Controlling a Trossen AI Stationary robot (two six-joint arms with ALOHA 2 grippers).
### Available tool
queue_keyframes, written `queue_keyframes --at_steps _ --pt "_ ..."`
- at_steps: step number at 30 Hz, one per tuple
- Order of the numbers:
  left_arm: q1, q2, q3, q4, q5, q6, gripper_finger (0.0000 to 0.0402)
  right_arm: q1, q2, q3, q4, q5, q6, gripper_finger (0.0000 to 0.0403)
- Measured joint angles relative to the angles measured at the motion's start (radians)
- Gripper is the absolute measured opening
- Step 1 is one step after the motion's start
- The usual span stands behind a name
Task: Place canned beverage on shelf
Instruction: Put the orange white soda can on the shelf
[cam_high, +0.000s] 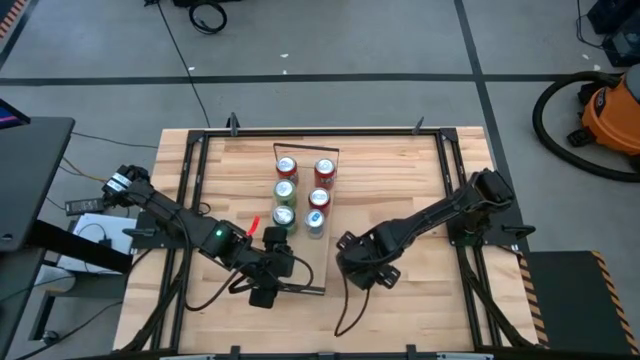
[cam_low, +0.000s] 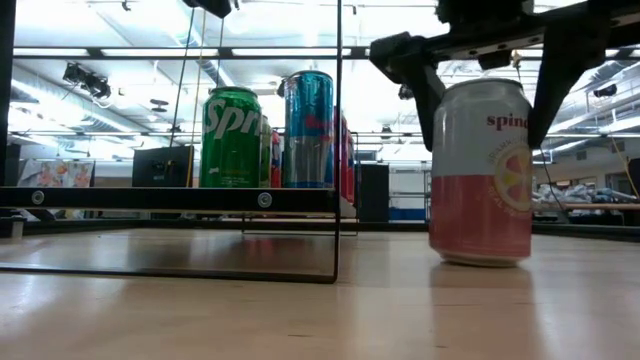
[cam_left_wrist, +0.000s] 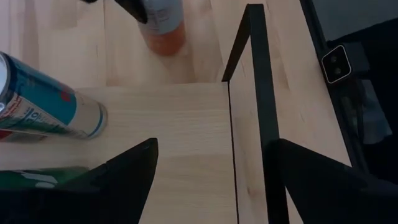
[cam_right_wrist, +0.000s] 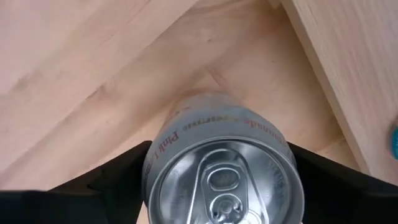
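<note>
The can (cam_low: 481, 172) was silver on top with a pink-red lower half and a grapefruit graphic, pull tab up, standing upright on the table (cam_high: 400, 180) just beside the shelf (cam_high: 305, 275)'s near end. Right gripper (cam_low: 484, 85) was spread around it — a finger (cam_low: 425, 95) on each side, contact hard to tell. Left gripper (cam_left_wrist: 211, 180) hung over the shelf's bare near end, fingers apart, holding nothing. The shelf was a light plank with black wire end frames. Six cans stood on it in two rows of three — reds, greens, blues.
</note>
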Motion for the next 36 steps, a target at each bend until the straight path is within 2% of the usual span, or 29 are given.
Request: queue_keyframes --at_steps 4,9,13,17,20,24,30,36 --pt "0.001 0.000 0.000 0.000 0.000 -0.007 0.0334 0.013 0.002 -0.002 0.000 0.040 0.032 0.0352" --pt "0.007 0.000 0.000 0.000 0.000 -0.010 0.0334 0.015 0.007 0.029 0.000 0.041 0.083 0.0393" --pt "0.008 0.000 0.000 0.000 -0.001 -0.014 0.0334 0.017 0.006 0.093 -0.030 0.041 0.106 0.0392" --pt "0.008 0.000 0.000 0.000 -0.001 -0.016 0.0334 0.027 0.006 0.171 -0.074 0.084 0.167 0.0397" --pt "0.008 0.001 0.000 0.000 -0.002 -0.019 0.0334 0.023 0.005 0.212 -0.111 0.080 0.321 0.0398" --pt "0.008 0.001 0.000 0.001 -0.004 -0.019 0.0334 -0.012 0.004 0.230 -0.162 -0.004 0.590 0.0397" --pt "0.008 0.001 0.000 0.003 -0.004 -0.018 0.0334 -0.056 0.004 0.229 -0.218 0.007 1.005 0.0397" --pt "0.009 0.001 0.000 0.002 -0.004 -0.018 0.0334 -0.062 0.007 0.229 -0.223 0.036 1.197 0.0397"
